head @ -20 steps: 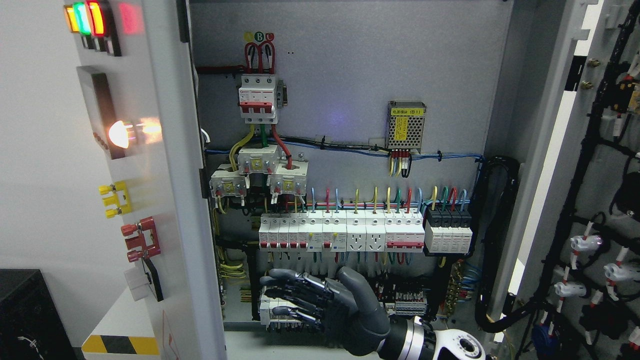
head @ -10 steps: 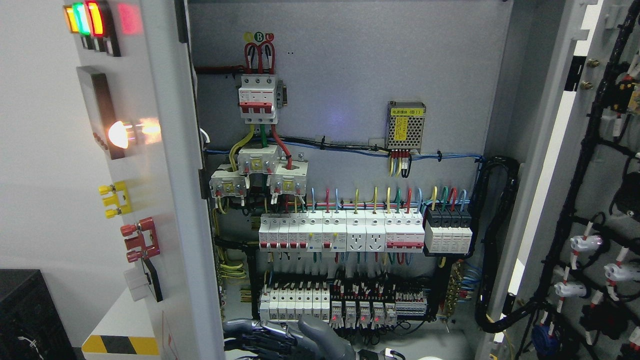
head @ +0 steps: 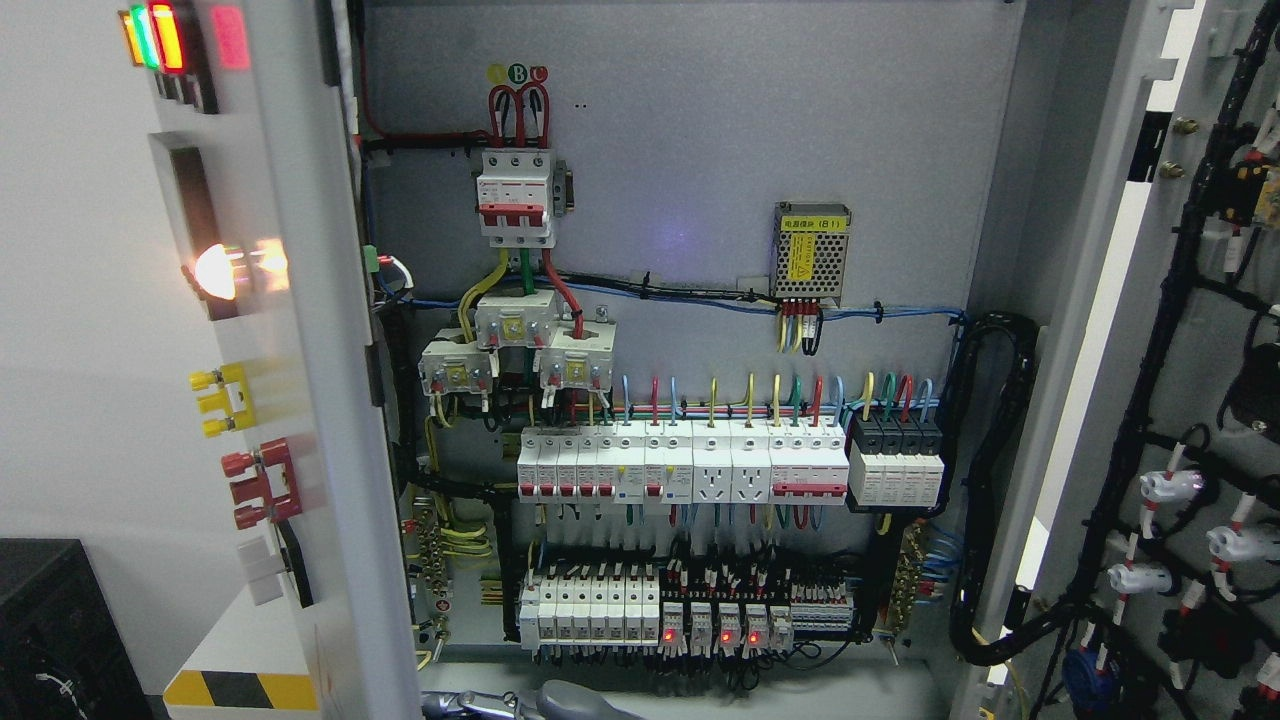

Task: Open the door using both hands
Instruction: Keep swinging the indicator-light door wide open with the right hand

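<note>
The cabinet's left door stands swung open at the picture's left, its front carrying indicator lamps and yellow and red fittings. The right door is open at the right, with black wire looms on its inner face. Between them the back panel with breakers and terminal rows is exposed. My right hand shows only as a grey sliver at the bottom edge, below the lowest terminal row, fingers stretched leftward and touching the left door's edge. The left arm is out of sight.
A lit white lamp sticks out from the left door. A black box and a yellow-black striped ledge sit at the lower left. White connectors hang on the right door's wiring.
The right hand has dropped from in front of the lower terminals almost out of the picture. The left door's edge has swung further left, uncovering more wiring behind it.
</note>
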Robot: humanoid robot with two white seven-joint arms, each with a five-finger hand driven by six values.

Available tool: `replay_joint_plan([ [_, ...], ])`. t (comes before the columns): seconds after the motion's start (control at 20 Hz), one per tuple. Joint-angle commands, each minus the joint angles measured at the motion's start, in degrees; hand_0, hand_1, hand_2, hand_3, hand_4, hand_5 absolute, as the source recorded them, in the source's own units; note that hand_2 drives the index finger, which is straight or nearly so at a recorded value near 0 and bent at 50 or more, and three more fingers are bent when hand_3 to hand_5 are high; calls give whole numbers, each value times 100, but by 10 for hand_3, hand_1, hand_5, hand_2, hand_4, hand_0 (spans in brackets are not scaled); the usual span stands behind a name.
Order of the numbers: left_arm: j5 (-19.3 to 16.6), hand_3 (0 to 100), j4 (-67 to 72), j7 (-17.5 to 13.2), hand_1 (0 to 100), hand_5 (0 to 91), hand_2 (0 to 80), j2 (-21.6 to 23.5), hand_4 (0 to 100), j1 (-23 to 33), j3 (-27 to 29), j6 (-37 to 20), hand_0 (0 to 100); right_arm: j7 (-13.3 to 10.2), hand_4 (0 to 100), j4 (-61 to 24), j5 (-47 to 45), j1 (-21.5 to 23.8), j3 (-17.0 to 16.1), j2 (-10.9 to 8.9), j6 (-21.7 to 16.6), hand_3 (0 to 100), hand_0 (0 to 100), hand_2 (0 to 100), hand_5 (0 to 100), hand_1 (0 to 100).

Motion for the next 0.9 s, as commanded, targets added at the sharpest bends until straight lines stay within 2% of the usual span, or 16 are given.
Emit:
replay_joint_plan([
  [0.0, 0, 0, 0, 2, 0, 0, 0, -3, 0, 1, 0, -1, 0, 0, 0, -120, 8, -2, 537, 157, 4, 0, 0, 0, 0, 0],
  [0.1, 0, 0, 0, 2, 0, 0, 0, -3, 0, 1, 0, -1, 0, -9, 0, -120, 26, -11, 704, 192, 4, 0, 0, 0, 0, 0],
  [0.25, 0, 0, 0, 2, 0, 0, 0, -4, 0, 1, 0, -1, 0, -18, 0, -42, 79, -20, 853, 411, 12, 0, 0, 0, 0, 0],
  [0.4, 0, 0, 0, 2, 0, 0, 0, -4, 0, 1, 0, -1, 0, -263, 0, 81, 87, -81, 1091, 622, 4, 0, 0, 0, 0, 0],
  [0.55, 0, 0, 0, 2, 0, 0, 0, 5, 0, 1, 0, -1, 0, -457, 0, 441, 158, -204, 1118, 833, -31, 0, 0, 0, 0, 0],
  [0.85, 9, 0, 0, 2, 0, 0, 0, -4, 0, 1, 0, -1, 0, -475, 0, 504, 167, -213, 1135, 904, -40, 0, 0, 0, 0, 0],
])
